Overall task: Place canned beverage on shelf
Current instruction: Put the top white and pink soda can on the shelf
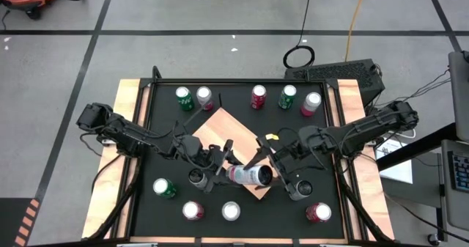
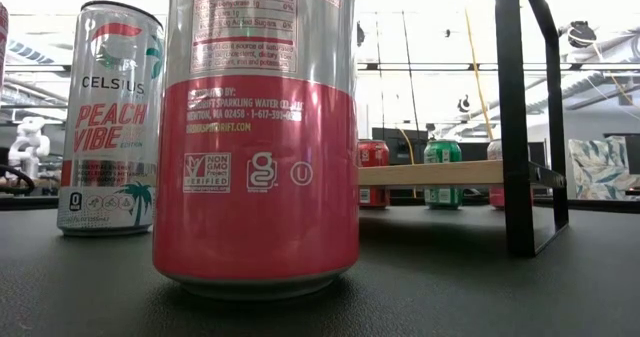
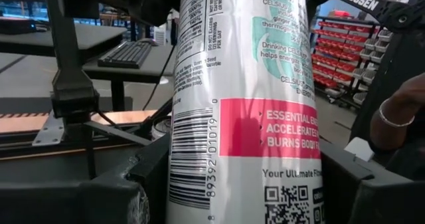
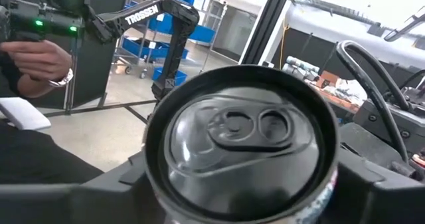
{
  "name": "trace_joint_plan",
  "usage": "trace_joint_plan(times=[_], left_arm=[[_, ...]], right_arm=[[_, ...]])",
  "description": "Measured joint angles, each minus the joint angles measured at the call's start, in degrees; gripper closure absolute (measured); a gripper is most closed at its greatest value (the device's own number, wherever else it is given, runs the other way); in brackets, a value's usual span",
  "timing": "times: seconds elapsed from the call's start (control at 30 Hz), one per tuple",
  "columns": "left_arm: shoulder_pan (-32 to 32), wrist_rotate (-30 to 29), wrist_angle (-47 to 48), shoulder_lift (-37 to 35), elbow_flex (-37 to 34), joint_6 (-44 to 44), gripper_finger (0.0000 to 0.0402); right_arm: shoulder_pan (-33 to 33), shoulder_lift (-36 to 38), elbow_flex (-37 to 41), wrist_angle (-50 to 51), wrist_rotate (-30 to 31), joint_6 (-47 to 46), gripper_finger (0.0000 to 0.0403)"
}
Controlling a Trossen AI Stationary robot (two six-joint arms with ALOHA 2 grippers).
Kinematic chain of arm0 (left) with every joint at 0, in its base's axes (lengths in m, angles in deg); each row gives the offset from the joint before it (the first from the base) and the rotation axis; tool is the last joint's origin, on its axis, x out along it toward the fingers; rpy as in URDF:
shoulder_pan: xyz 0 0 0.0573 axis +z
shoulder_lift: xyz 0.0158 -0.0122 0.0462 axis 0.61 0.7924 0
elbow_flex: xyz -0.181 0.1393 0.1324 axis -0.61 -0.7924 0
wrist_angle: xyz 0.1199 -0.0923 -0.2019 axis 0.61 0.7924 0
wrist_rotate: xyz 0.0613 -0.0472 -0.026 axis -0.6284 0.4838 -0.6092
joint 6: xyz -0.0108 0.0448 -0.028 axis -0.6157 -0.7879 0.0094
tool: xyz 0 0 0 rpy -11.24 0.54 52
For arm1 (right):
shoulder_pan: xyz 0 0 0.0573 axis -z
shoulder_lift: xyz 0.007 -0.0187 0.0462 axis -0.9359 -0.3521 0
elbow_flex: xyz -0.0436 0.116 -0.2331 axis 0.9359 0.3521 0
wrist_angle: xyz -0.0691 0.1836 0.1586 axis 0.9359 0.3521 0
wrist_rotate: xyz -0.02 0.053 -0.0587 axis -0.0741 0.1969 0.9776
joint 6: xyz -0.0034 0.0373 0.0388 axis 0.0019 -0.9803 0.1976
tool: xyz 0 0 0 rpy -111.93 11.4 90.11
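From where I stand, the left gripper (image 1: pixel 220 165) reaches in over the tan shelf (image 1: pixel 212 130) and clamps the white-and-pink Celsius can (image 1: pixel 249 175), which lies on its side in the air across the shelf's near corner. The left wrist view shows the can's barcode and pink band between the dark fingers (image 3: pixel 126 191). The right gripper (image 1: pixel 272 166) meets the same can from the other end; its fingers (image 4: pixel 372 191) flank the can's top (image 4: pixel 242 141), but I cannot tell whether they have closed. Other cans stand around the black table (image 1: pixel 242 203).
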Motion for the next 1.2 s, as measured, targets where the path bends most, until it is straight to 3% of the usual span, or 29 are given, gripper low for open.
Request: trace_joint_plan(times=[0.13,0.27,0.6,0.83,1.2], left_arm=[[-0.01,-0.45,0.5,0.0,0.0,0.03,0.015],[-0.02,-1.0,0.69,0.0,0.0,0.11,0.0143],[0.2,-6.88,0.75,-1.95,0.04,-0.39,0.0049],[0.07,-15.19,7.05,-7.2,0.15,-2.23,0.0008],[-3.93,-30.14,13.38,-8.94,0.13,-4.86,0.0005]], right_arm=[[0.0,0.02,0.0,0.18,0.62,-0.44,0.0181],[-0.04,0.13,0.0,0.65,1.99,-1.1,0.0178],[-0.09,0.67,-1.31,5.07,8.79,-6.71,0.0168],[-0.09,1.81,-1.93,8.57,16.49,-11.71,0.0167],[-0.44,3.15,-2.08,14.31,31.14,-19.79,0.0166]])
